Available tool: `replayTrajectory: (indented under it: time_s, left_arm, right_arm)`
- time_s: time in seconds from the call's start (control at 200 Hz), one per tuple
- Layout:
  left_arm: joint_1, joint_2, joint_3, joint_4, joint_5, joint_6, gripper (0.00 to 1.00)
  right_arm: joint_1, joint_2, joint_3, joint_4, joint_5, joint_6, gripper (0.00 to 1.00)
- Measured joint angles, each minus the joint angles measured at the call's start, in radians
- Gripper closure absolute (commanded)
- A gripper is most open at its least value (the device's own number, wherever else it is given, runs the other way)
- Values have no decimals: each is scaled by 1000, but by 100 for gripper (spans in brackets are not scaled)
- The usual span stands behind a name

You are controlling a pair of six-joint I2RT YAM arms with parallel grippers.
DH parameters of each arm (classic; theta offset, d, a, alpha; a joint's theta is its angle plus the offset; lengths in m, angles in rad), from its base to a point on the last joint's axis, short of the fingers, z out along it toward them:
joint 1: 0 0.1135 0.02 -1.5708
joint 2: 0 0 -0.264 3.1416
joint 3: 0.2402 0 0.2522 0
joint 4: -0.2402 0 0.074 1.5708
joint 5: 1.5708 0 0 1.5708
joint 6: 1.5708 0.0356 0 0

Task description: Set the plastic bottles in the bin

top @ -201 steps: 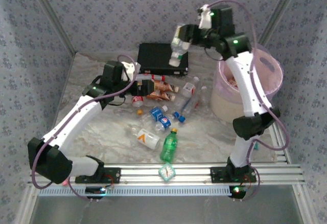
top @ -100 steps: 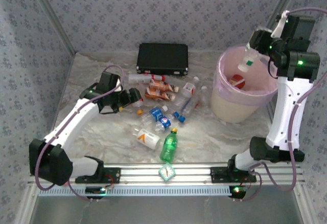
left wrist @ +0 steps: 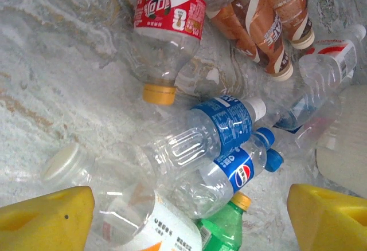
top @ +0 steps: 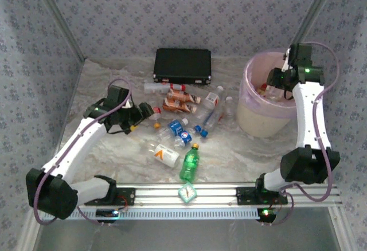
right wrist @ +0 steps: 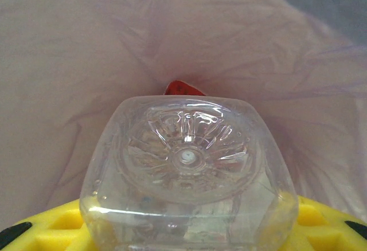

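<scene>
Several plastic bottles lie in a loose heap mid-table: a green one [top: 189, 164], a white-and-orange labelled one [top: 163, 152], blue-labelled ones [top: 179, 128] and orange-brown ones [top: 180, 99]. My left gripper [top: 144, 113] hovers open at the heap's left side. Between its yellow fingers [left wrist: 46, 219] lie a Pepsi bottle [left wrist: 241, 173], a blue-labelled bottle [left wrist: 215, 128] and the green bottle [left wrist: 226, 231]. My right gripper [top: 274, 82] reaches into the cream bin [top: 258, 119], shut on a clear square bottle [right wrist: 186, 159] above the pink bag [right wrist: 86, 50].
A flat black case [top: 182, 65] lies at the back centre, just behind the heap. A red-labelled bottle with an orange cap [left wrist: 169, 27] lies at the heap's left. Something red [right wrist: 182, 87] sits deep in the bin. Patterned walls close in the table.
My right arm swung the clear bottle from above the black case over to the bin and lowered it inside. My left gripper drew back leftward and down beside the heap.
</scene>
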State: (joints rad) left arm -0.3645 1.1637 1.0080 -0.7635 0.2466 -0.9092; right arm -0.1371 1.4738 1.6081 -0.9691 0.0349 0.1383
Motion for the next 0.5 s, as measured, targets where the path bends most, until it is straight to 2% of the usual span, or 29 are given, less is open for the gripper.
replayTrajectory:
  time_s: [0.155,0.235,0.38,0.5]
  left_arm:
    - [0,-69,-64,-24,30,-85,12]
    - [0,-117,-116,-43,32,-135,12]
    - [-8,-181,-208,-58,34,-216,9]
    - [-58,-186,-239,-68,25,-277,8]
  right_arm:
    - [2,41,-126,123,-13,14,49]
    - [2,65,-174,163,-13,23,39]
    - [2,86,-235,213,-16,36,13]
    - [2,80,-231,219,-16,48,1]
